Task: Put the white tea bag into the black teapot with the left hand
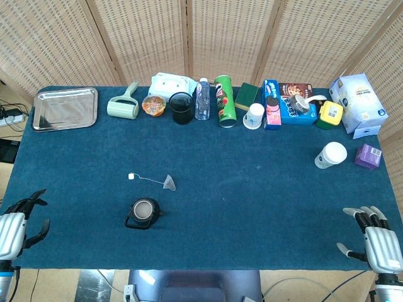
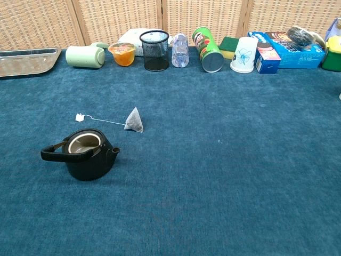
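Note:
The white tea bag (image 1: 170, 182) (image 2: 134, 120) lies on the blue table cloth, its string running left to a small paper tag (image 1: 131, 176) (image 2: 79, 117). Just in front of it stands the black teapot (image 1: 143, 213) (image 2: 85, 154), lid off, handle toward the left. My left hand (image 1: 17, 228) is held above the table's near left corner, fingers apart and holding nothing, well left of the teapot. My right hand (image 1: 376, 238) is held above the near right corner, fingers spread and empty. Neither hand shows in the chest view.
A metal tray (image 1: 65, 107) lies at the back left. Along the back edge stand a green roller (image 1: 124, 106), a black mesh cup (image 1: 182, 107), a bottle (image 1: 202, 99), a green can (image 1: 225, 100), cups and boxes. A white cup (image 1: 330, 155) and a purple box (image 1: 368, 156) sit at the right.

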`<state>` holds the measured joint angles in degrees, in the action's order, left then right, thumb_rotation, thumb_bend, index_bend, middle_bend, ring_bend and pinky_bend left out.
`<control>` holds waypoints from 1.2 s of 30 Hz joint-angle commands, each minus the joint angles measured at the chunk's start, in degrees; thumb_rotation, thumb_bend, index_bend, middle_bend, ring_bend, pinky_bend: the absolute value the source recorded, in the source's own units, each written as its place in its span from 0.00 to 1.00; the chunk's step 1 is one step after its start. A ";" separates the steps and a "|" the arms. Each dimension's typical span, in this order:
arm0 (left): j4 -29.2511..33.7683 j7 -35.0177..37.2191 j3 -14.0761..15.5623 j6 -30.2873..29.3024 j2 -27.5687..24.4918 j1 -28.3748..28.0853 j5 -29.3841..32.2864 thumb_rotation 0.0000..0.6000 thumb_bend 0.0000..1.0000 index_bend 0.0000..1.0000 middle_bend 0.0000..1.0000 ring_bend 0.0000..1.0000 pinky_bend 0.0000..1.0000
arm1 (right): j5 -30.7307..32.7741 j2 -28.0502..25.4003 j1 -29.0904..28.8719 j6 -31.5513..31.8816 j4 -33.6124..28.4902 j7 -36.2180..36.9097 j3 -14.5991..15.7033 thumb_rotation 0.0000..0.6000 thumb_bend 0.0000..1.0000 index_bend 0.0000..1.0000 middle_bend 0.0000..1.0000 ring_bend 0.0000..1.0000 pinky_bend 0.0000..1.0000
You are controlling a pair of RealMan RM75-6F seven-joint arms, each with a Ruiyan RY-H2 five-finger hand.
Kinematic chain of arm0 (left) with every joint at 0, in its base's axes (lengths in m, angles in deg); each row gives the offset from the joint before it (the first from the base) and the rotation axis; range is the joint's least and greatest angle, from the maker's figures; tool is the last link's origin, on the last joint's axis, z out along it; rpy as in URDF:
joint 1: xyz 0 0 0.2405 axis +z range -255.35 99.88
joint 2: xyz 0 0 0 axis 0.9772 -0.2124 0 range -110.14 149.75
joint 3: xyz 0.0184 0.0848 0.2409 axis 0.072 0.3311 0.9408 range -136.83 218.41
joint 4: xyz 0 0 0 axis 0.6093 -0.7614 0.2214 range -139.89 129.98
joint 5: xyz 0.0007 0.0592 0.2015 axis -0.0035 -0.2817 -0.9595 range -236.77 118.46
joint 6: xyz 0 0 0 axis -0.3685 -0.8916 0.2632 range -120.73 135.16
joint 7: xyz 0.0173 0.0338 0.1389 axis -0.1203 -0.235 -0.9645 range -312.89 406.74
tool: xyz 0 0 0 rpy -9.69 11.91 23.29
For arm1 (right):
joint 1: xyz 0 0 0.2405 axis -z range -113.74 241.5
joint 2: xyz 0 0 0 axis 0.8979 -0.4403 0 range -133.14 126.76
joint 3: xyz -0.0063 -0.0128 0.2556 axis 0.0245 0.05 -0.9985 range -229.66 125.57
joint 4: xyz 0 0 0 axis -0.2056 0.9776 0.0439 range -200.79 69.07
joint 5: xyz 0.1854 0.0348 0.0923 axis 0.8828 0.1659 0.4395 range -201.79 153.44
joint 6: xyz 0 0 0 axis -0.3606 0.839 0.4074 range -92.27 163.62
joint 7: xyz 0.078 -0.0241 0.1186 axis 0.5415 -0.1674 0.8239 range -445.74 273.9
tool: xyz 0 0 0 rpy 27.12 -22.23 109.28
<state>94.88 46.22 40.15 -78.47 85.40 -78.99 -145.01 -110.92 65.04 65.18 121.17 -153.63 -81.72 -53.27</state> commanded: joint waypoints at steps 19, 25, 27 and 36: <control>0.85 -0.52 -1.09 0.88 -1.59 -1.79 -0.52 1.00 0.48 0.15 0.34 0.25 0.29 | 0.40 0.02 0.56 1.21 -0.22 0.53 -0.04 1.00 0.18 0.25 0.27 0.18 0.09; 0.44 -3.15 -1.76 4.21 -2.70 -4.87 -1.73 1.00 0.48 0.15 0.36 0.33 0.51 | 0.70 -0.01 1.04 1.61 0.19 1.30 0.05 1.00 0.19 0.25 0.27 0.18 0.09; 0.19 -4.70 -1.95 5.84 -3.13 -6.23 -2.11 1.00 0.48 0.15 0.42 0.41 0.61 | 0.70 -0.01 1.21 1.76 0.43 1.67 0.12 1.00 0.19 0.25 0.27 0.18 0.09; -1.89 -12.02 -3.51 13.95 -3.40 -12.56 -0.71 1.00 0.50 0.28 0.90 0.91 0.88 | 1.27 -0.17 2.47 2.99 1.34 3.21 0.24 1.00 0.19 0.25 0.27 0.18 0.10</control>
<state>93.77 35.53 37.19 -66.38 81.99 -89.96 -146.35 -109.74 64.90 67.54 124.09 -152.38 -78.63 -53.05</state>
